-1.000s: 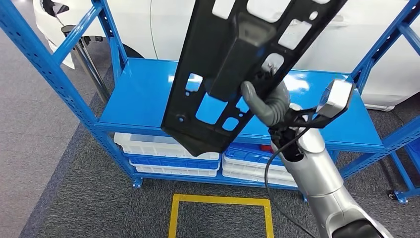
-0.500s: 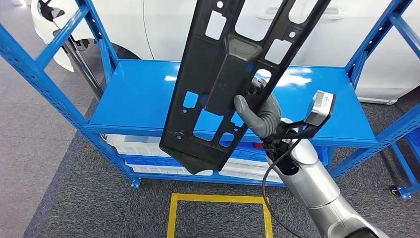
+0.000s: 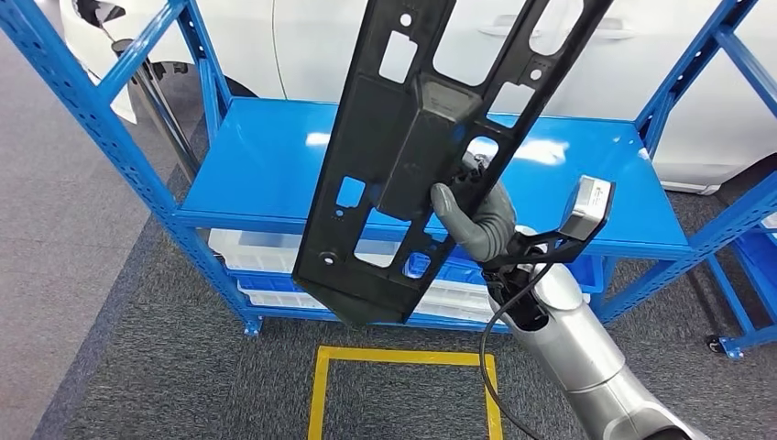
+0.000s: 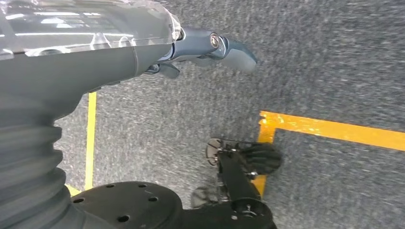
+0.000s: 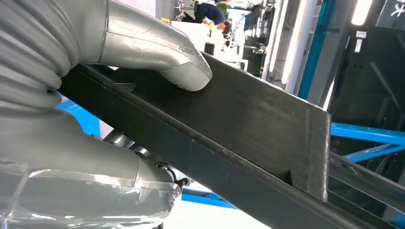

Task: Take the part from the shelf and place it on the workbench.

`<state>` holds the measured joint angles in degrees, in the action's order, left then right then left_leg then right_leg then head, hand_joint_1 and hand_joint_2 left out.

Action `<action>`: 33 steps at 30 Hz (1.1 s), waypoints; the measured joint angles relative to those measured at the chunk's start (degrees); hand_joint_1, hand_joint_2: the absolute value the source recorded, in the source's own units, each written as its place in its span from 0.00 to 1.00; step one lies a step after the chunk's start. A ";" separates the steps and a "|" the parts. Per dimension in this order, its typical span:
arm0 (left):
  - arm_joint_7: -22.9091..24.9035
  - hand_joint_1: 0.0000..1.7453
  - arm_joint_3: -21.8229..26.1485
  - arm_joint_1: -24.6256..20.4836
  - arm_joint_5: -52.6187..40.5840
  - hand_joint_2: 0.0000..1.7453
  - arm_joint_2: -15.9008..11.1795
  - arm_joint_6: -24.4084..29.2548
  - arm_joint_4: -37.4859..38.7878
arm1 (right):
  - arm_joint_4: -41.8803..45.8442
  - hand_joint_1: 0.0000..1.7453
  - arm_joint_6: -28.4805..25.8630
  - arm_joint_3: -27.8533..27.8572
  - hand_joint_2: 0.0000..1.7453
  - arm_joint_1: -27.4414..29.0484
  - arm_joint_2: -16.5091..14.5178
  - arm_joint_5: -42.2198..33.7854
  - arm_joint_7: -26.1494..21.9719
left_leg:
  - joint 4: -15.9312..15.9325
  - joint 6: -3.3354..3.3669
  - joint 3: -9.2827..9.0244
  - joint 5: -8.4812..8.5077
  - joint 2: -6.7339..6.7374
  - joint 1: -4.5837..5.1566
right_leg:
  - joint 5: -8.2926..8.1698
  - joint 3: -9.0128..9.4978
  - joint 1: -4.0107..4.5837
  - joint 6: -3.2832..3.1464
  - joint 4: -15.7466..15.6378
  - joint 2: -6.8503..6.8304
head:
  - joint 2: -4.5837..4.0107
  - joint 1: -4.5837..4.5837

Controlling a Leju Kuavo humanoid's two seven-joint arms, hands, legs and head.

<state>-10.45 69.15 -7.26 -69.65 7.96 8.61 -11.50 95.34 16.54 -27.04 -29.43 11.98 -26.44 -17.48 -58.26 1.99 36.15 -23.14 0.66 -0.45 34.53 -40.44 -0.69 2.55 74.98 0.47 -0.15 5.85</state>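
Part: a long black panel with cut-out windows and small holes, held up in the air in the right hand, tilted, its lower end hanging below and to the left of that hand and its upper end running up past the top of the head view; it is clear of the shelf and hangs in front of it.
Right hand: grips the part at a raised black block near its middle; in the right wrist view the thick grey thumb presses flat on the black surface while the other fingers wrap the far side, so the hand is clamped on the part.
Left hand: seen from its own wrist camera, hanging over the floor and holding nothing; its dark fingers are only partly visible, so I cannot tell whether they are spread or curled.
Floor: grey carpet below the right hand, with a yellow taped square marked on it directly under the part's lower end.
Shelf: a blue metal rack beyond the right hand, its upper board bare where visible, with white trays on the level underneath.
Car: a white car body behind the shelf.
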 joint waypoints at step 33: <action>2.08 0.00 -0.58 0.48 -2.26 1.00 2.24 -0.98 0.32 | 0.51 1.00 -2.90 7.13 1.00 2.77 0.20 4.64 -0.61 | 1.13 -0.97 0.00 0.79 0.54 -0.04 | -6.66 3.36 -0.93 0.63 -4.02 0.01 | 0.00 0.01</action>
<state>-8.38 68.57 -6.78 -71.91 10.20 7.63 -11.17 95.85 13.64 -19.91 -26.65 12.17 -21.79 -18.09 -57.13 1.02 36.14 -22.35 1.21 -0.49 27.87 -37.08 -1.62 3.18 70.96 0.47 -0.15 5.86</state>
